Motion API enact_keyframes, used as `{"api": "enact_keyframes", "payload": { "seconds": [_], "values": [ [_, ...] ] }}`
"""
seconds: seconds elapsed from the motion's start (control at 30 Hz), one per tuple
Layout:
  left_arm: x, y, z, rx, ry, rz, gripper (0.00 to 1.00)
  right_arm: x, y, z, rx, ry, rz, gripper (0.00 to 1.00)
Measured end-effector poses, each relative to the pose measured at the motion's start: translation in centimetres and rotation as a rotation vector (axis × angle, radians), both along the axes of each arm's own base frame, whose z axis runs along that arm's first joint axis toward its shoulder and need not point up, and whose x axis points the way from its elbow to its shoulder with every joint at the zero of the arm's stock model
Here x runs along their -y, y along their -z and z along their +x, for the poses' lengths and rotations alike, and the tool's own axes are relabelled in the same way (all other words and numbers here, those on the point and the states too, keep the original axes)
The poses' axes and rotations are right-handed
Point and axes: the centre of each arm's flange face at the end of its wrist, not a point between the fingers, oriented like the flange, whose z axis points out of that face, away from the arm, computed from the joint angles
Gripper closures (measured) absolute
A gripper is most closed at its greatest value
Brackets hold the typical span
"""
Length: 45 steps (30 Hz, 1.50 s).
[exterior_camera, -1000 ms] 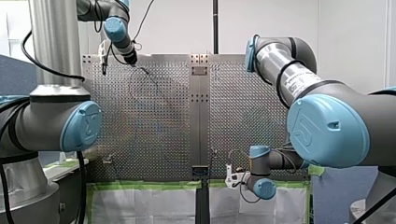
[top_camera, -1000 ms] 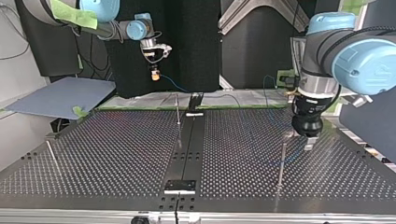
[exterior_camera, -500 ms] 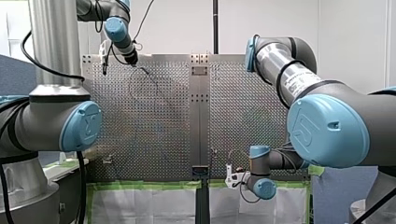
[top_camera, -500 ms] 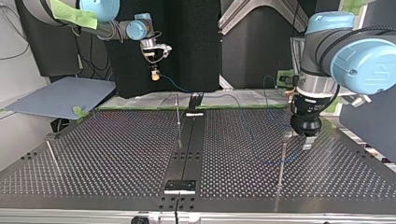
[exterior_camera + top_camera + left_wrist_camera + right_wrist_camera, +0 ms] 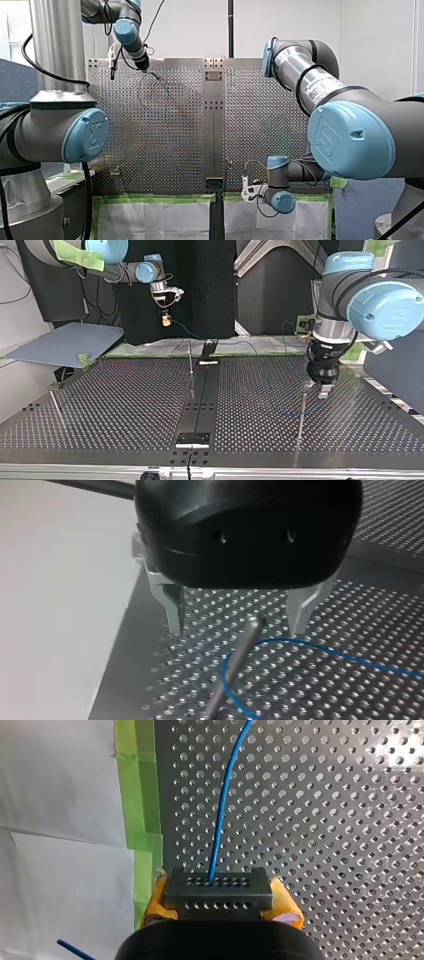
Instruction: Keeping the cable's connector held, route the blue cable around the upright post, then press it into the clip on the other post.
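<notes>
Barely anything legible. Front view: embossed logo, looks like "UR", on the large blue round joint cap (image 5: 350, 137) at right, and the same on the blue joint cap (image 5: 86, 135) at left. Printed strip label (image 5: 320, 86) on the silver arm tube is too small to read.

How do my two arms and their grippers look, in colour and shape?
My left arm and my right arm are grey tubes with light blue round joint caps and black cables. My left gripper has a rounded black body and two silvery fingers. My right gripper has yellow pads.
</notes>
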Motion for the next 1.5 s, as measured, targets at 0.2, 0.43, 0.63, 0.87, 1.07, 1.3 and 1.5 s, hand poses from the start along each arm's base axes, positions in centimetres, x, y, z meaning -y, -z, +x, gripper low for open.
{"api": "enact_keyframes", "payload": {
  "seconds": [0.2,0.43,0.63,0.87,1.07,1.3,1.5],
  "values": [
    [1.4,1.8,0.8,-0.044,0.022,0.06,0.01,0.0,0.0,-0.1,0.002,0.002,0.002,1.0],
    [3.7,2.2,2.3,-0.023,0.053,0.118,0.01,0.1,0.0,-0.1,0.004,0.003,0.003,1.0],
    [6.2,2.2,3.1,0.009,0.098,0.17,0.01,0.1,-0.1,0.1,0.014,-0.009,0.0,1.0],
    [9.0,3.0,3.2,0.023,0.128,0.232,0.01,0.3,-0.2,0.2,0.026,-0.015,-0.004,1.0],
    [11.7,3.4,4.2,0.039,0.13,0.252,0.01,0.2,-0.2,0.2,0.027,-0.015,-0.002,1.0],
    [14.8,3.9,5.1,0.064,0.131,0.275,0.01,0.2,-0.1,0.2,0.023,-0.015,0.004,1.0],
    [16.4,6.0,6.1,0.062,0.114,0.317,0.01,0.1,-0.1,0.2,0.023,-0.015,0.004,1.0]
  ]
}}
